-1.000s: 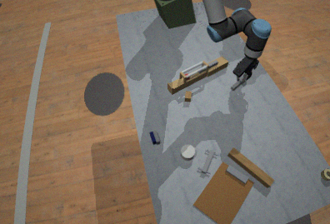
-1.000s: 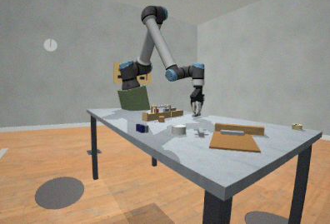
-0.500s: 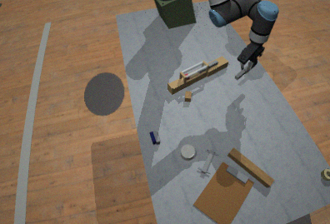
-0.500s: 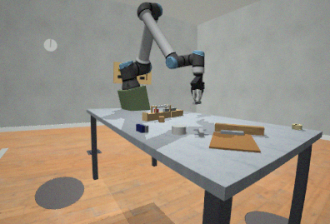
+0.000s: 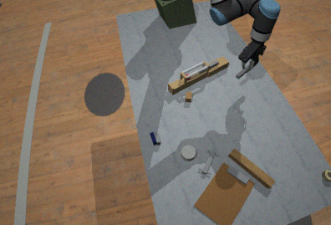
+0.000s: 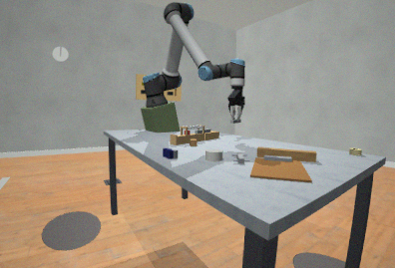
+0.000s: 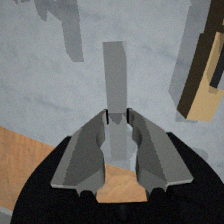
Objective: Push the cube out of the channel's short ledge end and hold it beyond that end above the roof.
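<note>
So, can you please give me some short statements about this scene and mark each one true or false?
1. The two-jaw gripper is shut on a flat grey stick. True.
2. The stick touches the table. False: it is lifted above the grey table top.
3. The gripper is inside the tan wooden channel. False: it is beside it.
4. A small tan wooden block lies outside the channel. True.

One channel [image 5: 199, 75], one small cube [image 5: 189, 96], two wooden slabs (one long [image 5: 251, 168], one flat [image 5: 224, 195]).
</note>
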Robot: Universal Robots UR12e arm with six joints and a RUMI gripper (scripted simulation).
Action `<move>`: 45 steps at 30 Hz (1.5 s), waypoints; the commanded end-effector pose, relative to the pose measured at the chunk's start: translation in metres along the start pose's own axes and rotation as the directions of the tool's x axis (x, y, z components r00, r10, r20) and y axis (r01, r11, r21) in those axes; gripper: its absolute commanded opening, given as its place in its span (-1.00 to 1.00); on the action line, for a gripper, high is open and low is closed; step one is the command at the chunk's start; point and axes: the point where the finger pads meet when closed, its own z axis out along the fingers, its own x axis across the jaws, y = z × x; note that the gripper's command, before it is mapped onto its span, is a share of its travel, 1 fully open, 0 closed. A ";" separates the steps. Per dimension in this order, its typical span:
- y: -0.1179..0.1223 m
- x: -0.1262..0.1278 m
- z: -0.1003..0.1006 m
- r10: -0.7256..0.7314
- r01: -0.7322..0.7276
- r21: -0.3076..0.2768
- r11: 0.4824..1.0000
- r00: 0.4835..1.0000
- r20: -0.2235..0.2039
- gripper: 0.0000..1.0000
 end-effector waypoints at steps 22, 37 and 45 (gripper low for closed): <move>0.001 0.003 -0.001 0.003 -0.003 0.000 1.000 1.000 0.002 -1.00; 0.067 0.144 -0.001 0.132 -0.132 0.000 0.991 0.991 0.001 -1.00; 0.076 0.167 0.000 0.152 -0.152 0.000 0.988 0.988 0.001 -1.00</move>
